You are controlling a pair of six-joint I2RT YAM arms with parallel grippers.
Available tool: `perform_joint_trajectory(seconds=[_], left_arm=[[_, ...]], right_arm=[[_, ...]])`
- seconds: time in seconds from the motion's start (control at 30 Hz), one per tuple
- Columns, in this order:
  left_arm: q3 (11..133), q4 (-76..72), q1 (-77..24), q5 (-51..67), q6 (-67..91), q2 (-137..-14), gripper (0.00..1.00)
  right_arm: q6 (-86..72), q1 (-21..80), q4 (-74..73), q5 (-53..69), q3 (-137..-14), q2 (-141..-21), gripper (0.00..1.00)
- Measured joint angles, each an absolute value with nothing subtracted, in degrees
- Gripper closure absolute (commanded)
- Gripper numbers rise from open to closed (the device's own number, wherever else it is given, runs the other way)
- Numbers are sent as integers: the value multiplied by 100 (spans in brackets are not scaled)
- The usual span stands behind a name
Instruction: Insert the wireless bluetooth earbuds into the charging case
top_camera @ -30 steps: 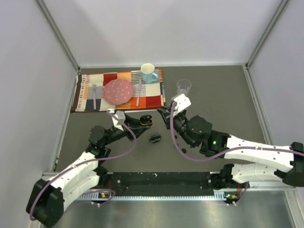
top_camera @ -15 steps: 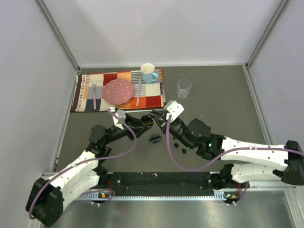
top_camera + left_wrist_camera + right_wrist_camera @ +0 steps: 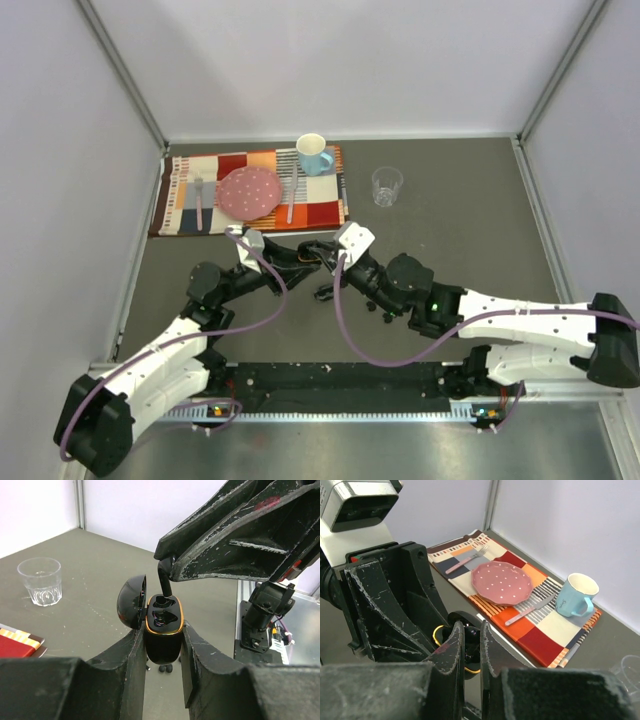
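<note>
My left gripper [image 3: 163, 632] is shut on the black charging case [image 3: 162, 645], held upright above the table. Its lid [image 3: 131, 601] is swung open to the left and a gold rim rings the sockets. One earbud [image 3: 161, 617] sits in the near socket. My right gripper [image 3: 169, 564] comes in from above, shut on another black earbud [image 3: 163, 582] whose stem points down into the far socket. From the right wrist, that earbud [image 3: 471, 636] is pinched between the fingers right over the gold rim [image 3: 436, 632]. In the top view both grippers meet at the case [image 3: 310, 251].
A second black case [image 3: 327, 292] and loose earbuds [image 3: 372, 306] lie on the table under the right arm. A patchwork placemat [image 3: 190, 215] at the back carries a pink plate [image 3: 250, 192], cutlery and a blue mug [image 3: 314, 154]. A clear glass [image 3: 387, 185] stands to its right.
The right arm has swung left from near the glass, bringing its gripper onto the open case. The left arm has stayed put with the case.
</note>
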State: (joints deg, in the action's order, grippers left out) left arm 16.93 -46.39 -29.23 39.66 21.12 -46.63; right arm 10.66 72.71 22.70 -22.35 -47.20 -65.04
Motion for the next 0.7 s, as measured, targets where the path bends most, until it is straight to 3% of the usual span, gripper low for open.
perform_joint_trajectory(seconds=[0.7], left_arm=[[1691,-4580,-2941,3848,2082,-4445,100]], right_arm=[[1299,7273,2456,-2255,-4574,-6536,100]])
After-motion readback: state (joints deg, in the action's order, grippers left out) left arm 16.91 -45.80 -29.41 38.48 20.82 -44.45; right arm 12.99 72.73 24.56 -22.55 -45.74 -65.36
